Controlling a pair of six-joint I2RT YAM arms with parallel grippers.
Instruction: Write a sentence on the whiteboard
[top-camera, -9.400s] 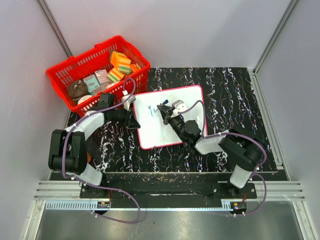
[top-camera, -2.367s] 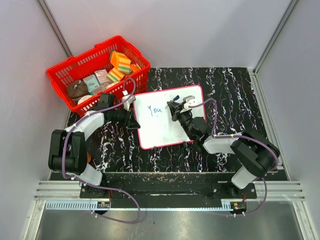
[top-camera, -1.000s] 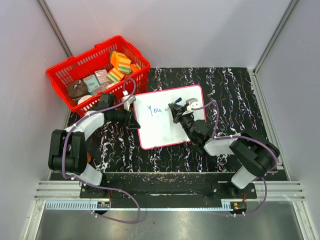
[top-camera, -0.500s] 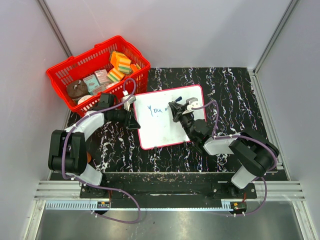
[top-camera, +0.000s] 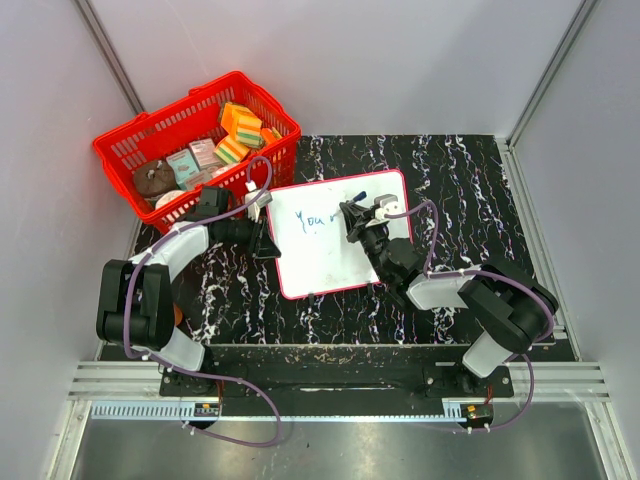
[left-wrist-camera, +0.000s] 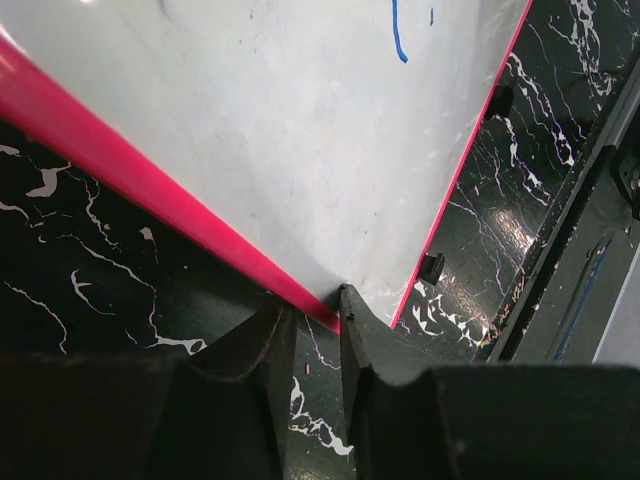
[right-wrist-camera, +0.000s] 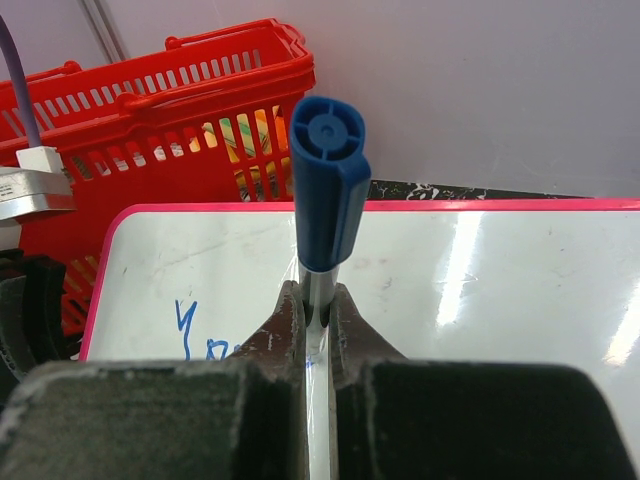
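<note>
The whiteboard (top-camera: 325, 262) is propped up on the black mat, red-framed and turned a little. The sentence (top-camera: 312, 219) stands as blue letters "You" near the board's top left; the start of the next letter shows after them. My right gripper (top-camera: 360, 224) is over the board's upper middle, shut on a marker with a blue cap (right-wrist-camera: 328, 170), its tip hidden under the fingers. The wrist view shows the gripper (right-wrist-camera: 317, 300) above the board (right-wrist-camera: 480, 280) with blue strokes (right-wrist-camera: 188, 335) to its left. My left gripper (top-camera: 266, 240) clamps the board's left edge; its fingers (left-wrist-camera: 360, 330) straddle the red frame (left-wrist-camera: 150, 180).
A red basket (top-camera: 125, 150) with sponges and small packets stands at the back left, close behind the left arm; it also shows in the right wrist view (right-wrist-camera: 150, 90). A black foot (left-wrist-camera: 432, 268) sits on the board's near edge. Grey walls enclose the mat.
The blue writing has grown from a single "Y" to "You" and the start of the next letter. My right gripper has moved right along the line with the marker. The left gripper and the board have stayed put.
</note>
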